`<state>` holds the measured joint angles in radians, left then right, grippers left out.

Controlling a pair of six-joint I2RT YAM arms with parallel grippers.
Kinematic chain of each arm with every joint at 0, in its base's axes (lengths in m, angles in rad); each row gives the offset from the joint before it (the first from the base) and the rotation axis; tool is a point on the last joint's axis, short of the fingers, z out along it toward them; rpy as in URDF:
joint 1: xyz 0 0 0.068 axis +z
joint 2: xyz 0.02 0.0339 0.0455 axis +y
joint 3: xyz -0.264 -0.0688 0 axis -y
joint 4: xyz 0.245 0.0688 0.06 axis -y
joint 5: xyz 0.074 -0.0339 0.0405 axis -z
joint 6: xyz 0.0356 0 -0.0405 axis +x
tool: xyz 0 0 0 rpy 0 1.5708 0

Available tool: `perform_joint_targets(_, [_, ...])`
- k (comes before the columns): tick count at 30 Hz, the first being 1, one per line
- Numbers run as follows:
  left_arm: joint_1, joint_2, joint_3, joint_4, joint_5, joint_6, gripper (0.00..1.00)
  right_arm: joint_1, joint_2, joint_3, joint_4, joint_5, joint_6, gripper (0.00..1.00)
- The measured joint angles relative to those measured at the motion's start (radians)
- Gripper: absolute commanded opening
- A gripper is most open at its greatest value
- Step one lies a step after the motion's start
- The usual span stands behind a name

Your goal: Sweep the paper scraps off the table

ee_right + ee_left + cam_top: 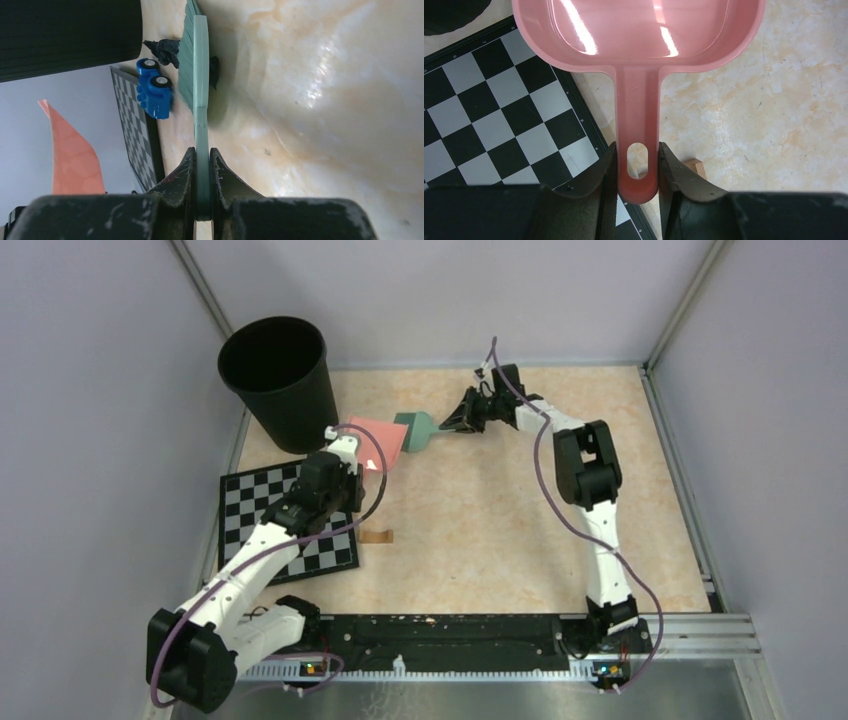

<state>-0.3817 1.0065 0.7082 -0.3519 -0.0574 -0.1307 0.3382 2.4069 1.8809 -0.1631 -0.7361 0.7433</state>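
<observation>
A crumpled black paper scrap [162, 51] lies on the pale peach, faintly marbled counter [325, 100]; a second dark scrap [214, 71], possibly black, sits near it, partly hidden.

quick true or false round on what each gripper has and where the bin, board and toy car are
1. The left gripper holds the pink dustpan by its handle. True.
2. The right gripper is empty. False: it is shut on the green brush.
3. A blue toy car lies beside the brush. True.
4. The black bin lies tipped on its side. False: it stands upright.
5. The chequered board lies at the right edge. False: it lies at the left, near the bin.
</observation>
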Motion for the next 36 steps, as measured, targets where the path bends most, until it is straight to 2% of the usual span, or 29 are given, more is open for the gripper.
perform_joint_targets(5, [0.000,0.000,0.000,0.000,0.016,0.001,0.00,-0.033,-0.087,-0.107,-0.028,0.008,-0.017,0.00])
perform_joint_targets(12, [0.000,0.000,0.000,0.000,0.037,0.002,0.00,-0.139,-0.347,-0.350,-0.130,0.063,-0.116,0.00])
perform_joint_targets(19, [-0.003,0.004,0.000,0.001,0.097,-0.002,0.00,-0.278,-0.548,-0.593,-0.308,0.088,-0.294,0.00])
perform_joint_targets(25, [-0.036,0.049,0.010,-0.004,0.148,-0.009,0.00,-0.302,-0.804,-0.769,-0.456,0.131,-0.450,0.00])
perform_joint_targets(29, [-0.094,0.091,0.027,-0.027,0.178,-0.009,0.03,-0.328,-0.945,-0.795,-0.571,0.194,-0.532,0.00])
perform_joint_targets(36, [-0.244,0.150,0.143,-0.154,0.179,-0.019,0.00,-0.375,-1.015,-0.766,-0.709,0.328,-0.620,0.00])
